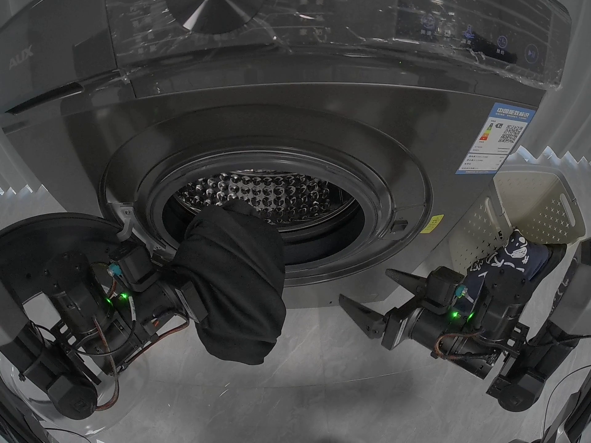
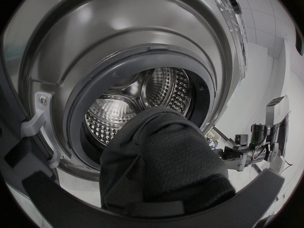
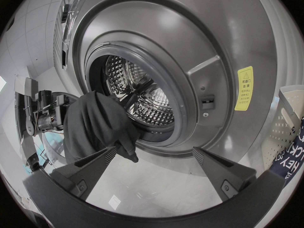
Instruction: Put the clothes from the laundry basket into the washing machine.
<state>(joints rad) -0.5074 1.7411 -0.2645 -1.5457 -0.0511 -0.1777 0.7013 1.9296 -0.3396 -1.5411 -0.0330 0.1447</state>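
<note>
Clutching a black garment [image 1: 246, 309], left claw [image 1: 215, 278] faces washing machine [image 1: 369, 124]; right claw [image 1: 366, 287] gapes empty.

The drum mouth [image 1: 271, 198] of the washing machine [image 1: 369, 124] is standing open, with its door [image 1: 43, 241] lying aside to the left. A black garment [image 1: 237, 284] is hanging across the mouth's lower left part and blocking that side, while the upper and right parts are showing open passage into the drum. The right tool [image 1: 364, 285], jaws spread, is hovering over bare floor [image 1: 308, 370] before the machine's lower right front, apart from the garment. The laundry basket [image 1: 542, 204] is closing off the machine's right side.
</note>
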